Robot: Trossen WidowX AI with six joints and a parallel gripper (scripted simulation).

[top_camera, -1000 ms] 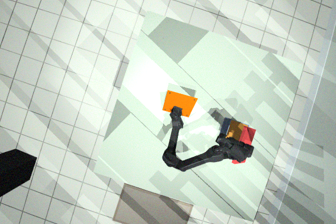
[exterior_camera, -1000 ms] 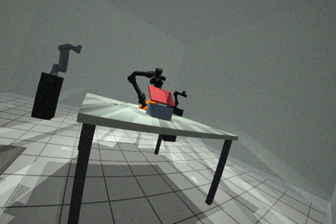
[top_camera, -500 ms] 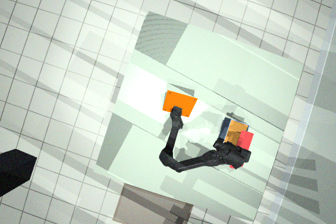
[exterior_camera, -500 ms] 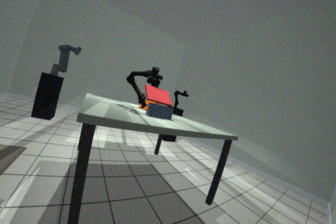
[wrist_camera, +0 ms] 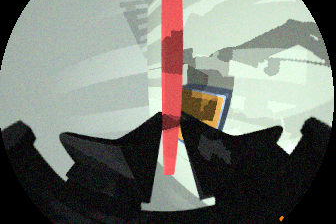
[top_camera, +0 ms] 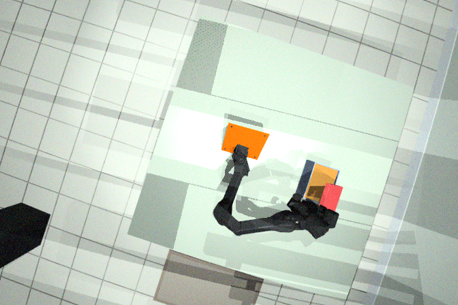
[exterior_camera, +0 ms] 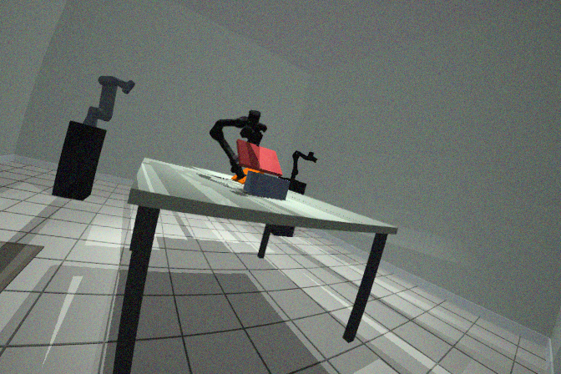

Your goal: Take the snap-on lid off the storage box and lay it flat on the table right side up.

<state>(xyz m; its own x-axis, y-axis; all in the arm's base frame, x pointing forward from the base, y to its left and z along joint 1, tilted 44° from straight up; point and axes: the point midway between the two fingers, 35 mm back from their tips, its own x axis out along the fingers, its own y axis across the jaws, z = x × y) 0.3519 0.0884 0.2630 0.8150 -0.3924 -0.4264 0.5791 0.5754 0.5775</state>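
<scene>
My arm (top_camera: 236,227) (exterior_camera: 219,134) bends sharply at its elbow, and my gripper (exterior_camera: 255,141) (wrist_camera: 171,116) points down, fingers closed on something.

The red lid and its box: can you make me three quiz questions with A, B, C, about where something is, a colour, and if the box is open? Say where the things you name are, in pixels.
1. Where is the red lid (top_camera: 331,197) (exterior_camera: 259,158) (wrist_camera: 172,37)?
A) Under the table
B) In the gripper
C) Flat on the table

2. What colour is the storage box's (top_camera: 304,178) (exterior_camera: 265,185) (wrist_camera: 227,103) outside?
A) Blue
B) Green
C) White

3. How is the box?
A) Lid on
B) Upside down
C) Open

1 B: the wrist view shows it between the fingers.
2 A: its outer wall looks dark blue.
3 C: its orange inside shows from above.
</scene>
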